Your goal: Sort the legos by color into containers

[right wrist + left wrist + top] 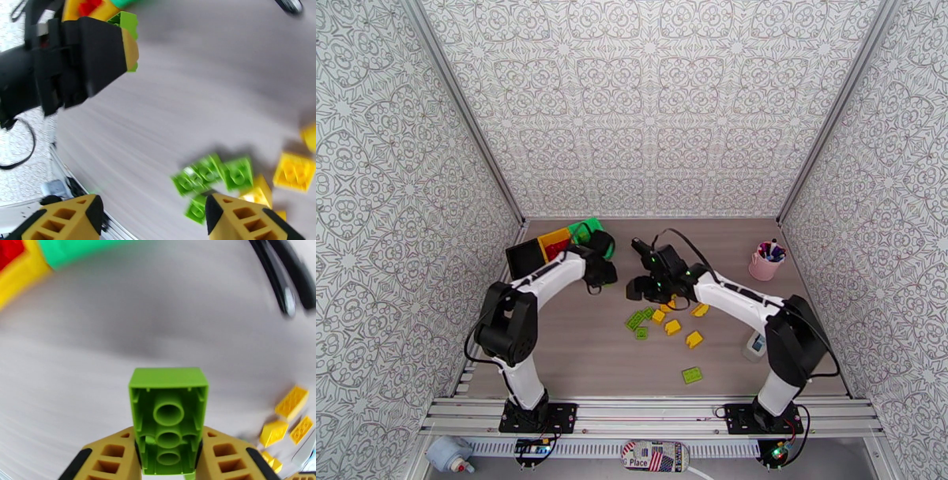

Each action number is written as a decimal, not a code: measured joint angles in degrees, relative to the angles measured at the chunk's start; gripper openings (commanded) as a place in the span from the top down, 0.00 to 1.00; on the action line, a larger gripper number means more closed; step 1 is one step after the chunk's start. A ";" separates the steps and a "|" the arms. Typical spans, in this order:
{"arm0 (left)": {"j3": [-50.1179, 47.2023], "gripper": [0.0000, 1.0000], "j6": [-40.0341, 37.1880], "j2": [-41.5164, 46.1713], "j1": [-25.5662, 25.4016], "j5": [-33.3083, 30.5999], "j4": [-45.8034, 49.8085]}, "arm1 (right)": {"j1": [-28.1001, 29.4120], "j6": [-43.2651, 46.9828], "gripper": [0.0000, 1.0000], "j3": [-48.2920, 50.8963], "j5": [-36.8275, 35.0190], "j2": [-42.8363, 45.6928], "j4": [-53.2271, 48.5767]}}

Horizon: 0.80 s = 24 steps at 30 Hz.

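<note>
"Place" — flag-printed label [654, 456]

Left jaws clamped, right jaws apart.

Robotics lab booth: patterned panels [648, 103] around a table [577, 355] (aluminium rail [648, 410] along its near edge)

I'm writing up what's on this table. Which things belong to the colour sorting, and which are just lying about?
Belongs to the job:
lime brick held in the left tool
loose yellow and green bricks
black bin, yellow bin, green bin
open right tool

Lying about:
pink cup of pens
black stapler-like object
</note>
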<state>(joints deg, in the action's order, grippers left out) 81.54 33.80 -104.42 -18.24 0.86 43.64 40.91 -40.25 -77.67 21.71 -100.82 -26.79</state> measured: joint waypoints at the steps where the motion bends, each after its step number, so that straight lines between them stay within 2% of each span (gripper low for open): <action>1: 2.23 0.65 -0.90 -0.42 1.92 0.44 0.52 | 0.00 -0.09 0.28 -1.31 0.04 -0.26 -0.07; 5: 13.20 0.58 -3.45 -4.87 7.39 2.51 1.66 | 0.00 -0.04 0.28 -3.96 -0.02 -0.28 -0.87; 7: 20.39 0.46 -4.37 -8.96 9.25 3.54 2.60 | -0.02 0.00 0.27 -4.24 -0.17 -0.20 -1.60; 9: 26.60 0.26 -5.18 -13.14 10.32 4.74 3.39 | -0.04 0.13 0.27 -4.24 -0.55 -0.11 -2.80; 13: 34.38 0.15 -5.95 -19.56 11.28 5.86 5.46 | -0.39 0.26 0.27 -3.37 -1.70 1.16 -4.52; 17: 30.86 0.08 -5.95 -18.34 11.06 5.77 5.51 | -1.20 0.83 0.26 1.64 -3.82 6.40 -5.81; 20: 22.05 0.05 -6.01 -12.63 9.84 5.03 4.22 | -2.08 1.07 0.26 5.92 -5.29 10.62 -6.58; 24: 9.22 0.03 -5.97 -2.01 5.62 3.93 1.25 | -3.21 1.38 0.26 11.87 -7.43 14.84 -7.56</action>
<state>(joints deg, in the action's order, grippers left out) 90.76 27.83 -106.43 -12.62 4.80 44.88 37.69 -38.87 -65.80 14.28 -85.97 -34.35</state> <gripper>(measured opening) 0.956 0.740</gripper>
